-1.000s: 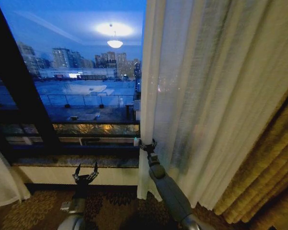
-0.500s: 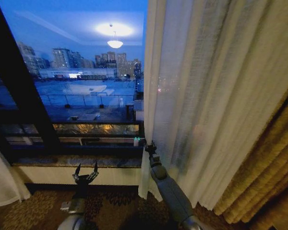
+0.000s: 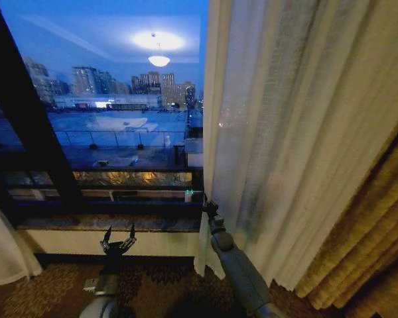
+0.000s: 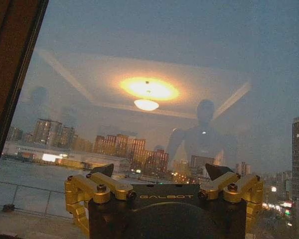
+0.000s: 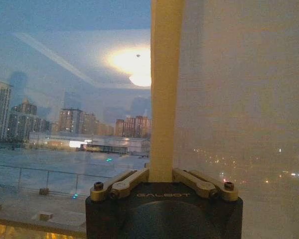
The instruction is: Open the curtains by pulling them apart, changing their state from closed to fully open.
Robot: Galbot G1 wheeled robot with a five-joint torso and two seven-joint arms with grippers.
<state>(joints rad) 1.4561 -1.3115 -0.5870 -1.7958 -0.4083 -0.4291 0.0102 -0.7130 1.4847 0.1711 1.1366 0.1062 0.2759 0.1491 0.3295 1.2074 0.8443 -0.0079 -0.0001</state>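
Here, a sheer white pleated curtain [image 3: 298, 139] hangs to the right of a large dark-framed window [image 3: 113, 112] that shows a dusk city skyline. The right gripper [image 3: 209, 207] sits at the curtain's inner edge, level with the window sill, its fingers closed around the hemmed edge [image 5: 164, 89]. The left gripper [image 3: 118, 238] hovers below the window sill, well apart from the curtain, its fingers spread wide and empty. Thick golden-yellow drapes [image 3: 378, 232] hang just beyond the curtain, farther from the window.

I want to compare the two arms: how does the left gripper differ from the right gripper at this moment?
The left gripper is open and holds nothing; the right gripper is shut on the sheer curtain's edge. The left gripper hangs low before the window sill; the right gripper sits higher, at the curtain. Both point toward the window.
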